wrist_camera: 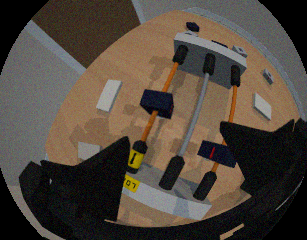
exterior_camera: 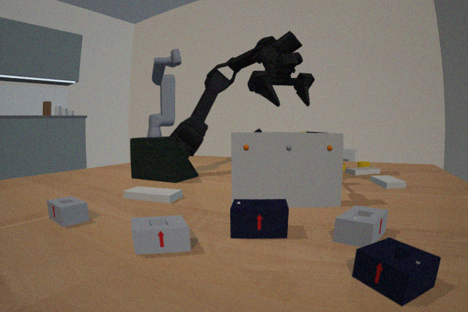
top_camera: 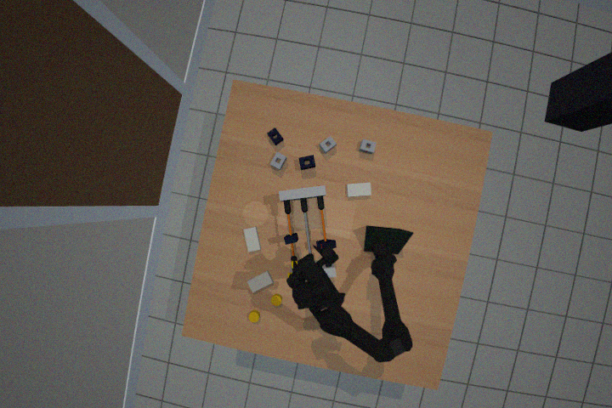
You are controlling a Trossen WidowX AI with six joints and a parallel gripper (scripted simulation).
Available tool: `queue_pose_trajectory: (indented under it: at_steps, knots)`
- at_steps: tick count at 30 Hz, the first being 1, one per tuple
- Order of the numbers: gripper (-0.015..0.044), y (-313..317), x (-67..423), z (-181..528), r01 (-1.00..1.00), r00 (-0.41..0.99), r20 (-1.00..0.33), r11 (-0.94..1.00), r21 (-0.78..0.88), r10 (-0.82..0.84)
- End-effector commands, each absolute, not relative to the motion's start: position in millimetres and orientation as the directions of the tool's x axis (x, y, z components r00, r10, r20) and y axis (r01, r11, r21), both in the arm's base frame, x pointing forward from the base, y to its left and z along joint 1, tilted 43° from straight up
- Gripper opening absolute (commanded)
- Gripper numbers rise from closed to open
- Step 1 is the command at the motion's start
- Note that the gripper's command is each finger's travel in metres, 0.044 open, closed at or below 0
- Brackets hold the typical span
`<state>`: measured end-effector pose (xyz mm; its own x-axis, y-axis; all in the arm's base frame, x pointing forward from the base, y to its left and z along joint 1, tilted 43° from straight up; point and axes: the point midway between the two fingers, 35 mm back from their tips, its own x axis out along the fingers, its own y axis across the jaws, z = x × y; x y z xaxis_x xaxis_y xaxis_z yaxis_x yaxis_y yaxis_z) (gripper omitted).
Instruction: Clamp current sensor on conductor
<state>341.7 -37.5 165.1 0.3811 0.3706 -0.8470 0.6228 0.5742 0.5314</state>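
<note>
Bench: a wooden top (top_camera: 437, 201) on a grey tiled floor.
Arm: one black arm (top_camera: 388, 297), base near mid-bench, reaching toward the bottom-left corner in the top view.
Fingers: the gripper (exterior_camera: 291, 103) hangs high over the rack, spread wide, pinching nothing.
Rack: one grey frame (top_camera: 302, 192) mid-bench carrying three wires (wrist_camera: 193, 114), two orange and one grey.
Clamp: likely the dark block sitting round the left orange wire mid-bench, well off every edge. Whether it is latched cannot be told.
Handling: probably a light, stiff, hinged plastic shell. Best pinched across its flat sides so the squeeze closes the hinge.
Second clamp: one dark block (wrist_camera: 157, 102) on the right orange wire.
Loose blocks: five (exterior_camera: 258, 218) by the top edge, three grey and two dark blue.
Slabs: three flat grey ones (top_camera: 359, 189) in plain sight.
Discs: two yellow (top_camera: 253, 315) near the bottom-left corner.
</note>
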Motion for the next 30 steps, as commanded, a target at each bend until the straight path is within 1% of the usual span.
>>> queue_pose_trajectory:
  at_steps: [1, 6, 8, 10, 11, 26, 30]
  knots:
    - [0.0440, -32.5, 321.5, 171.7, 0.521, 0.488, -0.835, 0.683, 0.512, 0.254]
    - [0.0440, -29.6, 299.7, 179.0, 0.415, 0.625, -0.770, 0.780, 0.468, 0.129]
    - [0.0440, -29.4, 296.8, 179.7, 0.403, 0.643, -0.757, 0.791, 0.460, 0.113]
    - [0.0440, -29.4, 296.8, 179.7, 0.403, 0.643, -0.757, 0.791, 0.460, 0.113]
    - [0.0440, -29.1, 301.3, 181.3, 0.421, 0.618, -0.773, 0.770, 0.479, 0.144]
    - [0.0440, -29.1, 302.1, 181.1, 0.424, 0.613, -0.776, 0.767, 0.481, 0.148]
    - [0.0440, -31.1, 317.0, 176.0, 0.496, 0.519, -0.822, 0.701, 0.512, 0.232]
